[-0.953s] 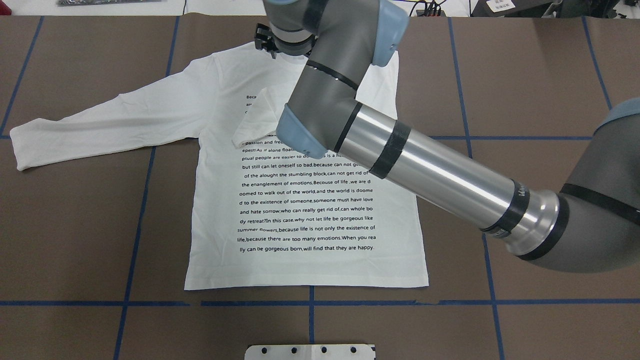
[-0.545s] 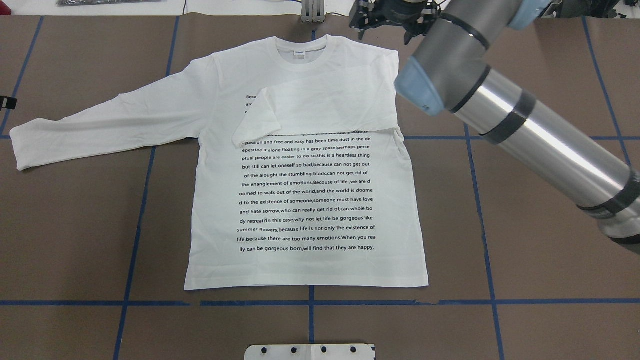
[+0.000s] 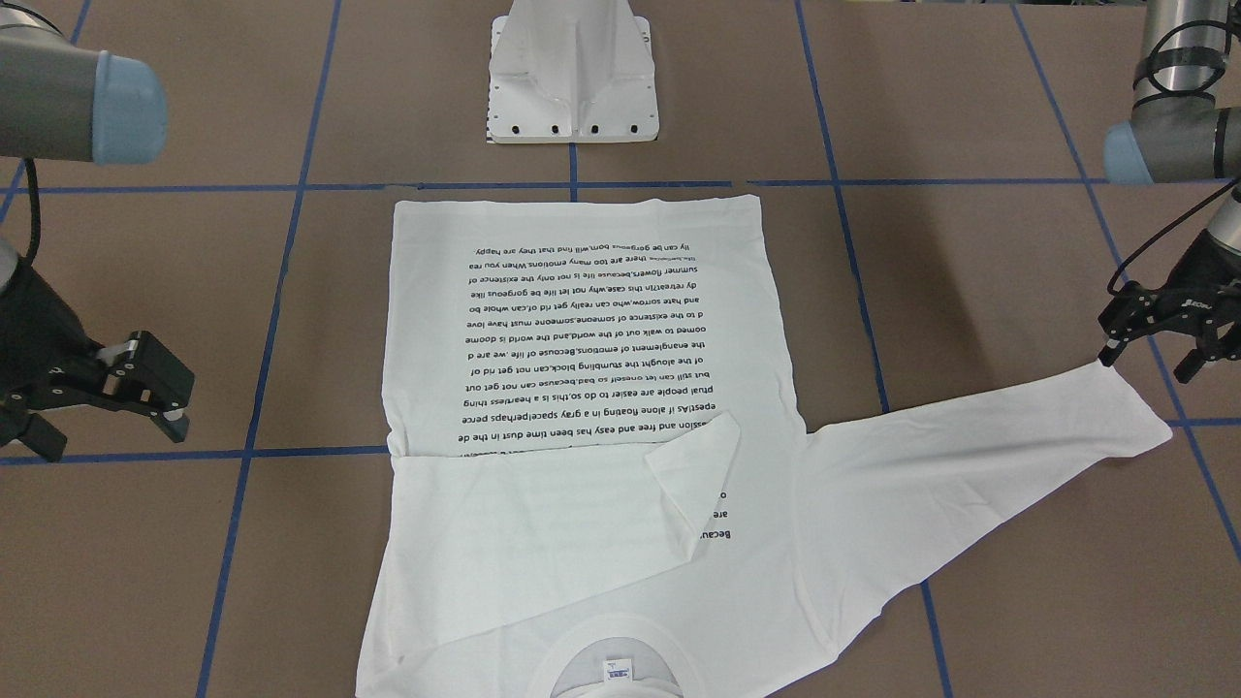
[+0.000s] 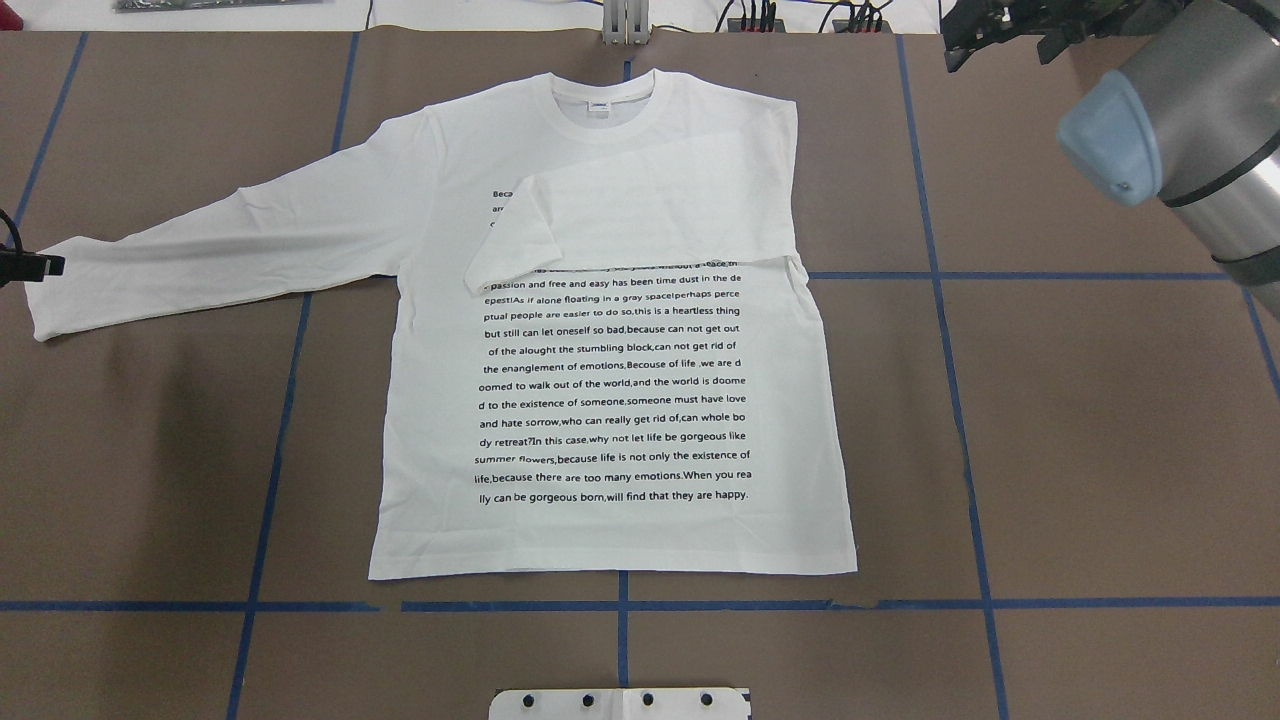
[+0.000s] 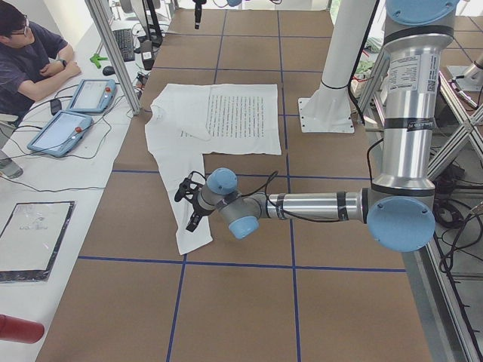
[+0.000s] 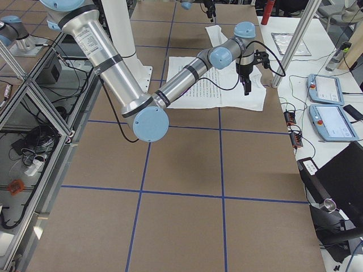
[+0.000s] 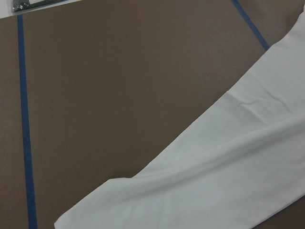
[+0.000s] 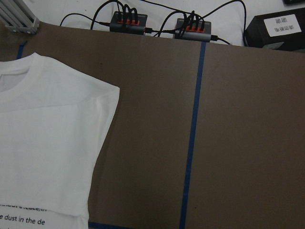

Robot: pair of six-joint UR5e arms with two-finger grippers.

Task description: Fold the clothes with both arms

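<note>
The white T-shirt (image 4: 610, 400) lies flat and print up on the brown table (image 4: 1100, 450), its collar (image 4: 600, 100) away from the robot. One sleeve (image 4: 650, 215) is folded across the chest and the other is stretched out toward the robot's left. The left gripper (image 3: 1146, 364) hangs at the outstretched sleeve's cuff (image 3: 1134, 407) with jaws spread and empty, though I cannot tell whether it touches the cloth. The right gripper (image 3: 109, 427), jaws also wide and empty, hangs over bare table off the shirt's other side.
</note>
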